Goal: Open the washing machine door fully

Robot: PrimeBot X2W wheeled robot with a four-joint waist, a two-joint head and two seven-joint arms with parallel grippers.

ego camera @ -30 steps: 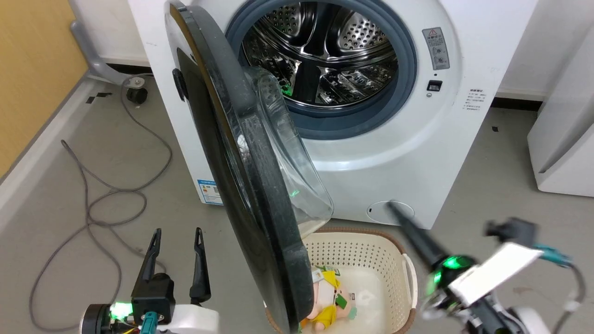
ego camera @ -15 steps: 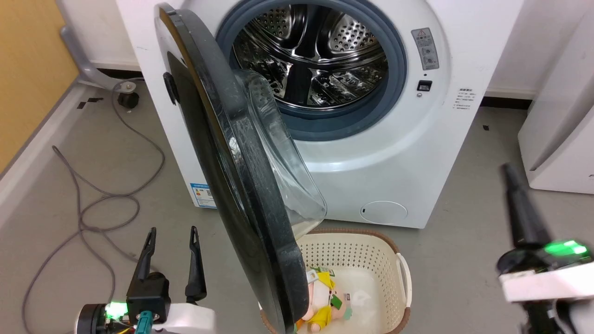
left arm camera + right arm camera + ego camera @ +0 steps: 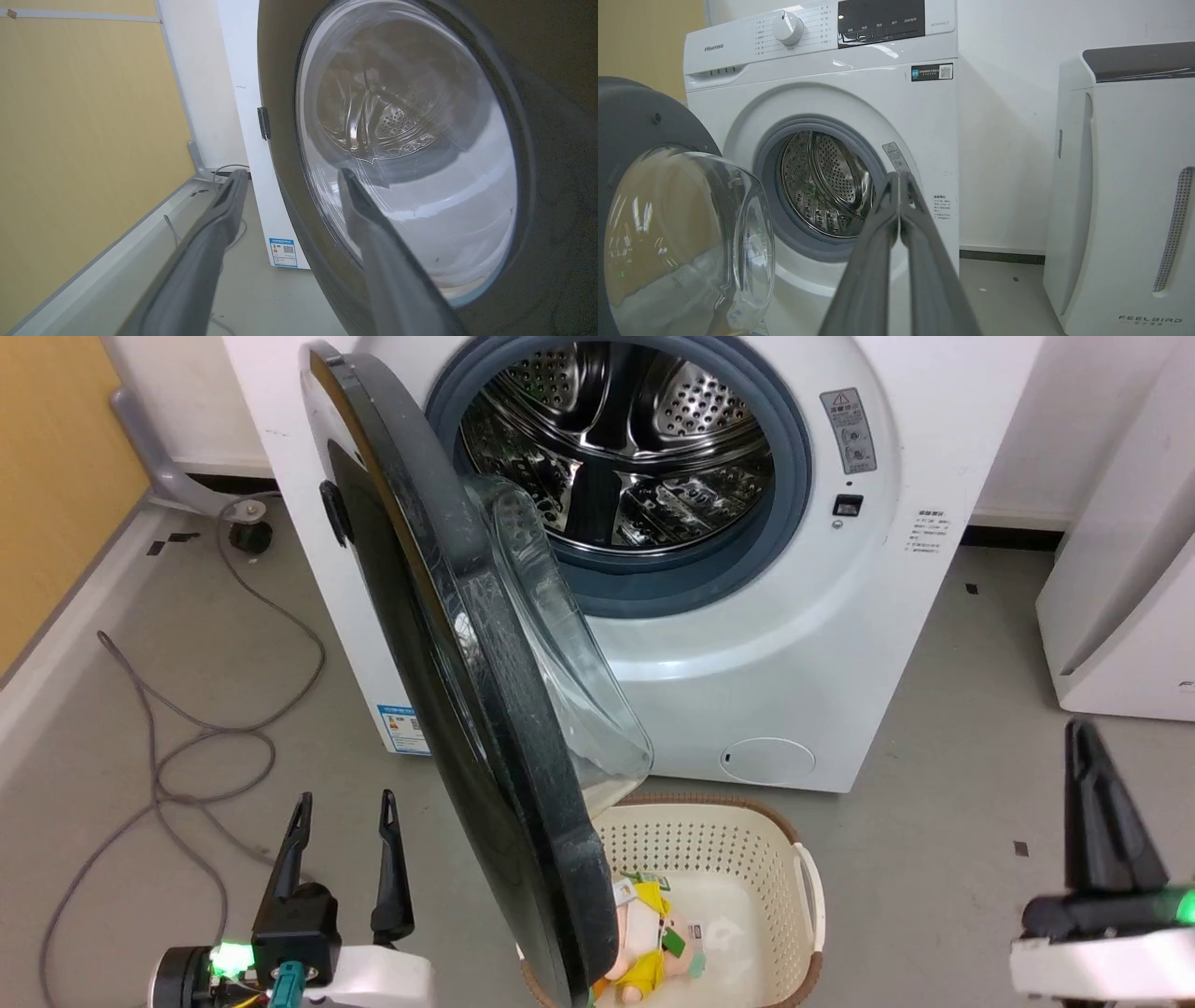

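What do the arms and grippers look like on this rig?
The left gripper and right gripper each have two long, dark, tapering fingers on a black base, a green light glowing at the wrist and a white forearm shell behind. A teal connector sits at the left wrist.

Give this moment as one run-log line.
washing machine door: swung out | left gripper: open, empty | right gripper: shut, empty | basket: below door

One washing machine (image 3: 775,663), one door (image 3: 485,691), one basket (image 3: 691,845), one plush toy (image 3: 649,943)

Dark tapered claw fingers (image 3: 292,854), white forearm (image 3: 387,982), green light (image 3: 227,959), teal connector (image 3: 288,980)
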